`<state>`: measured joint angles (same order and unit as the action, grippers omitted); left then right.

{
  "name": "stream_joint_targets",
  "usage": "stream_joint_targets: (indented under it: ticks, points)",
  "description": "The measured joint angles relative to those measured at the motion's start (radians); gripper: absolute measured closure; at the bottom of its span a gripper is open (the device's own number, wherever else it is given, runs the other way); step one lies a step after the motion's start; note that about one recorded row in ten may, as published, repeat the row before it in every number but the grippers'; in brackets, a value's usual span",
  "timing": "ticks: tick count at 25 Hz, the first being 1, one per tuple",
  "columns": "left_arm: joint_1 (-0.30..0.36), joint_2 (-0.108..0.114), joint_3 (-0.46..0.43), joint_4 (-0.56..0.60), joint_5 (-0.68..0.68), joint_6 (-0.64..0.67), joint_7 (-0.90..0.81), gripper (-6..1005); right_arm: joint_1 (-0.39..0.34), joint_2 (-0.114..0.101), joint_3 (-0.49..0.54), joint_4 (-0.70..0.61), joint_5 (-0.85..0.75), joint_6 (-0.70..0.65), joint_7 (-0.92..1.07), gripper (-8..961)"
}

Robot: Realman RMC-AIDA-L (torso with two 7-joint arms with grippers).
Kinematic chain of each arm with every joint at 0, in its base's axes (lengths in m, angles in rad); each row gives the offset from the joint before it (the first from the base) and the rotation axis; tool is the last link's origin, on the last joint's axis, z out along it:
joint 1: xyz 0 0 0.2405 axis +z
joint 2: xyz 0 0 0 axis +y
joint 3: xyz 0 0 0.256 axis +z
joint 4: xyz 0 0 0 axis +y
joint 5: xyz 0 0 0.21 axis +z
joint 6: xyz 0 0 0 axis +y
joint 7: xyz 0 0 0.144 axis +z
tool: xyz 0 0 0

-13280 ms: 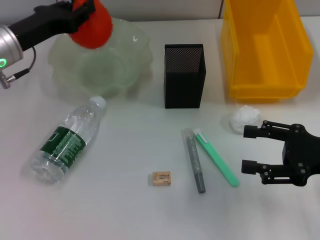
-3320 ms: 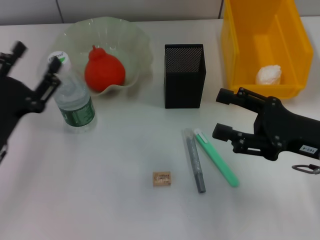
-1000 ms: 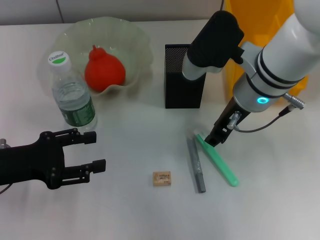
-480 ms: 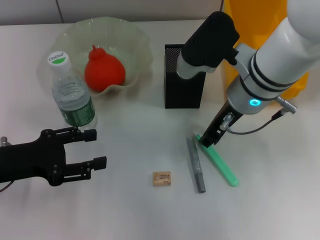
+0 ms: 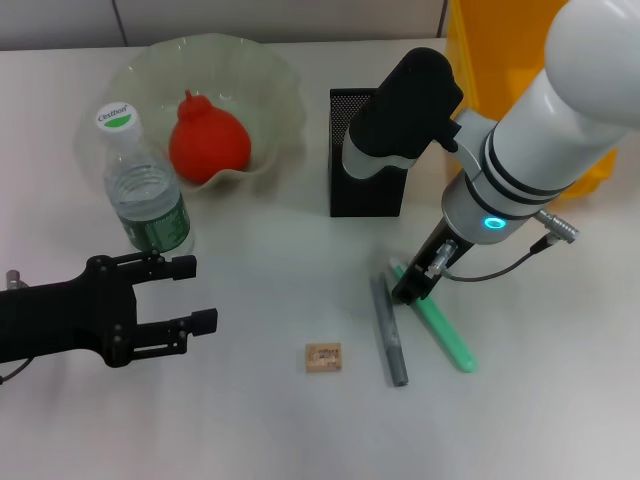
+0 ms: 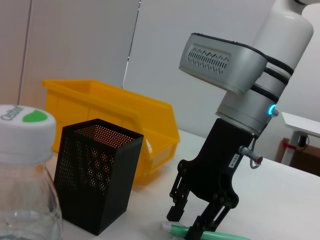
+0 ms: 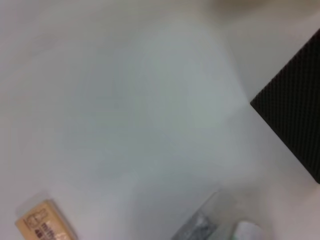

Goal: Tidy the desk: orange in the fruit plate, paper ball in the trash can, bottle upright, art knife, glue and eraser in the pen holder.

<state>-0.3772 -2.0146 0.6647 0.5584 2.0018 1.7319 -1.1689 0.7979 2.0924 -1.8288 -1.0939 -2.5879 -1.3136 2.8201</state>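
My right gripper (image 5: 410,288) points down, open, over the near-holder end of the green art knife (image 5: 440,325); the left wrist view shows its fingers (image 6: 175,212) spread around that end (image 6: 220,235). The grey glue stick (image 5: 390,332) lies just beside the knife, and the eraser (image 5: 323,357) lies apart on the table. The orange (image 5: 208,140) sits in the glass fruit plate (image 5: 275,75). The bottle (image 5: 145,195) stands upright. The black mesh pen holder (image 5: 368,150) stands behind the knife. My left gripper (image 5: 198,293) is open and empty near the bottle. The paper ball is hidden.
The yellow bin (image 5: 500,50) stands at the back right, mostly behind my right arm. In the left wrist view the bottle (image 6: 25,170), pen holder (image 6: 95,182) and bin (image 6: 115,120) are lined up. The right wrist view shows the eraser (image 7: 42,227) and the holder's corner (image 7: 295,130).
My right gripper has come down and a little toward the glue stick, onto the art knife's upper end. My left gripper has moved well across and down, and opened.
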Motion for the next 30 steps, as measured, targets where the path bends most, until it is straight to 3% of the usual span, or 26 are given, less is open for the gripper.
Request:
stream_joint_targets:
  ticks: [8,13,17,22,23,24,27,30]
  points:
    - [0.0,-0.002,0.0,0.0,0.0,-0.008,0.0,256,0.001,0.0,-0.005,-0.001,0.002,0.002,-0.007,619]
    - [0.001,-0.003,-0.001,0.0,0.0,-0.015,0.0,256,-0.012,-0.003,0.0,-0.029,0.002,-0.007,-0.011,781]
    - [0.003,-0.003,-0.001,0.0,0.0,-0.015,0.0,256,-0.045,-0.009,0.029,-0.1,-0.021,-0.052,-0.021,784]
    - [0.009,-0.003,-0.001,0.0,0.0,-0.015,0.0,256,-0.121,-0.01,0.23,-0.337,-0.066,-0.147,-0.094,785]
    - [0.01,-0.004,-0.003,0.0,0.0,-0.013,0.0,256,-0.154,-0.009,0.336,-0.441,-0.016,-0.154,-0.128,785]
    - [0.01,-0.004,-0.003,0.0,0.0,-0.013,0.0,256,-0.154,-0.009,0.336,-0.441,-0.016,-0.154,-0.128,785]
    - [0.011,-0.005,-0.002,-0.008,0.0,-0.009,-0.002,256,-0.204,-0.009,0.496,-0.488,0.18,-0.1,-0.203,784]
    - [0.011,-0.005,-0.002,-0.019,0.0,-0.008,-0.003,256,-0.237,-0.011,0.657,-0.369,0.485,-0.013,-0.384,784]
